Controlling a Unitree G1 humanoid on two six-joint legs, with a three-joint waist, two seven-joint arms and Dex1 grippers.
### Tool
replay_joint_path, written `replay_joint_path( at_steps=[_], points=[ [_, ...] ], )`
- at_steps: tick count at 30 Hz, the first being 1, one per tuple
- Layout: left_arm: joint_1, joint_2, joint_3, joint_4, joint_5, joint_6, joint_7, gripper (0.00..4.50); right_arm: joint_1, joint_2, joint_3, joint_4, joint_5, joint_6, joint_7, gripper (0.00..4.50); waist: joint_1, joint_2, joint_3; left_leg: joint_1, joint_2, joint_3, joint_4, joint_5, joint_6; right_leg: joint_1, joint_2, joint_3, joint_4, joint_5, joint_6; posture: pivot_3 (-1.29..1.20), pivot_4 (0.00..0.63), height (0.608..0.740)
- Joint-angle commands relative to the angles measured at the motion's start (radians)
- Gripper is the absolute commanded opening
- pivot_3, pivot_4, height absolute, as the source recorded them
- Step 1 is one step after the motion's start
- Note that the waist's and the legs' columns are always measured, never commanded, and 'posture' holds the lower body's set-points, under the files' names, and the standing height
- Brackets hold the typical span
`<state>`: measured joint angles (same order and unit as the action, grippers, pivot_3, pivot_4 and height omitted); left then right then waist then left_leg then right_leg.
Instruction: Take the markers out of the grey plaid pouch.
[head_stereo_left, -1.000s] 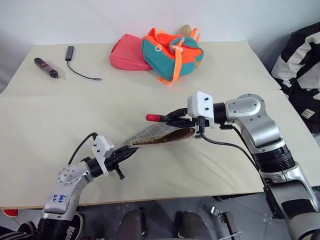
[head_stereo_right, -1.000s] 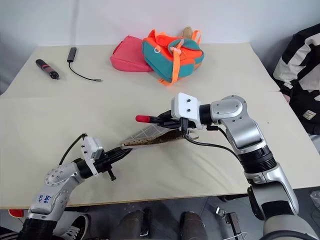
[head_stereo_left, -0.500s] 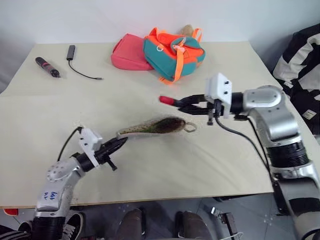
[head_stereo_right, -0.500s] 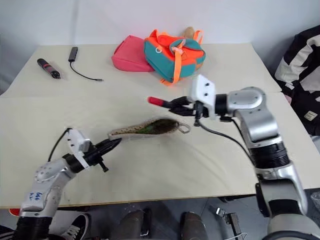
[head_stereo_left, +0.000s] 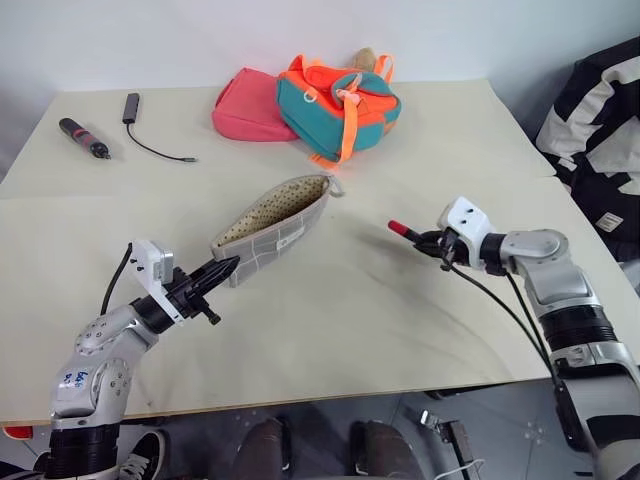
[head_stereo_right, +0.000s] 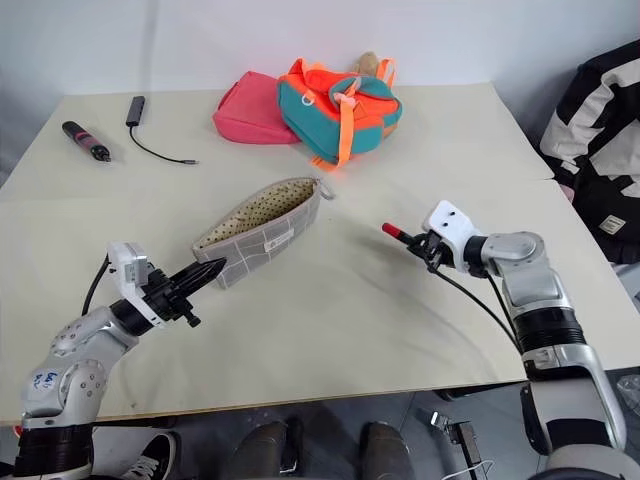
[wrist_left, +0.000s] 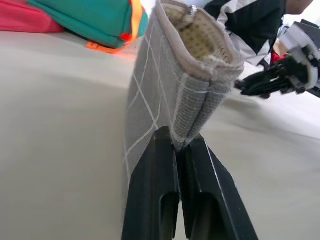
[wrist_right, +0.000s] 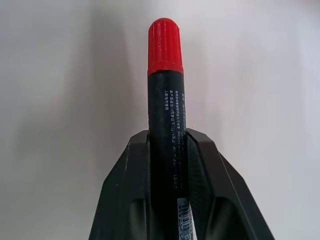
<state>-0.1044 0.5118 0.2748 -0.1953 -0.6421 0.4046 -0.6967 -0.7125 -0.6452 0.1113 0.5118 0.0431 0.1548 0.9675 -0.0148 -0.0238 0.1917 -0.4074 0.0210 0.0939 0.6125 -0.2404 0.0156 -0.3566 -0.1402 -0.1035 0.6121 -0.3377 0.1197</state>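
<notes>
Grey plaid pouch (head_stereo_left: 268, 229) sits in the middle of my bench (head_stereo_left: 340, 330), one corner pinched tight in my left tool (head_stereo_left: 222, 268). Its open mouth tips up toward the teal and orange backpack (head_stereo_left: 338, 104). Off to the right of the pouch, well apart from it, my right tool (head_stereo_left: 423, 240) holds the dark marker (wrist_right: 166, 115), red cap sticking out past the fingers.
</notes>
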Motion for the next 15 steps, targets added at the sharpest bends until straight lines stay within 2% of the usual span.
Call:
replay_joint_path(
  at_steps=[1, 2, 7, 13, 15],
  points=[
    [-0.005, 0.01, 0.012, -0.05, -0.014, -0.006, -0.011, 0.0, -0.001, -0.001, -0.041, -0.035, 0.038, 0.021, 0.009, 1.31, 0.0, 0.0, 0.0, 0.0, 0.0, 0.0, 0.0, 0.0, 0.0, 0.0, 0.0, 0.0, 0.0, 0.0, 0.0, 0.0, 0.15, 0.74],
    [-0.005, 0.01, 0.009, -0.052, -0.012, -0.007, -0.012, 0.0, 0.001, -0.003, -0.034, -0.033, 0.029, 0.011, 0.004, 1.51, 0.0, 0.0, 0.0, 0.0, 0.0, 0.0, 0.0, 0.0, 0.0, 0.0, 0.0, 0.0, 0.0, 0.0, 0.0, 0.0, 0.15, 0.74],
    [0.004, 0.009, -0.003, -0.065, -0.008, -0.005, -0.015, 0.0, -0.004, -0.022, -0.043, -0.112, 0.068, 0.102, 0.049, 3.21, 0.002, 0.0, 0.0, 0.0, 0.0, 0.0, 0.0, 0.0, 0.0, 0.0, -0.001, 0.0, 0.0, 0.0, 0.0, 0.0, 0.15, 0.74],
    [-0.001, 0.051, 0.002, -0.073, -0.04, 0.048, -0.061, 0.0, -0.128, -0.036, -0.094, -0.33, 0.239, 0.238, 0.169, 3.21, -0.003, 0.001, 0.001, 0.0, 0.0, 0.0, 0.0, -0.002, -0.002, -0.001, -0.001, 0.0, 0.0, 0.0, 0.0, 0.0, 0.15, 0.74],
    [-0.013, 0.066, 0.005, -0.07, -0.055, 0.071, -0.079, 0.0, -0.171, -0.01, -0.098, -0.397, 0.29, 0.283, 0.173, 2.84, -0.008, 0.002, 0.001, 0.0, 0.0, 0.0, 0.0, -0.003, -0.004, -0.001, -0.001, 0.0, 0.0, 0.0, 0.0, 0.0, 0.15, 0.74]
  ],
)
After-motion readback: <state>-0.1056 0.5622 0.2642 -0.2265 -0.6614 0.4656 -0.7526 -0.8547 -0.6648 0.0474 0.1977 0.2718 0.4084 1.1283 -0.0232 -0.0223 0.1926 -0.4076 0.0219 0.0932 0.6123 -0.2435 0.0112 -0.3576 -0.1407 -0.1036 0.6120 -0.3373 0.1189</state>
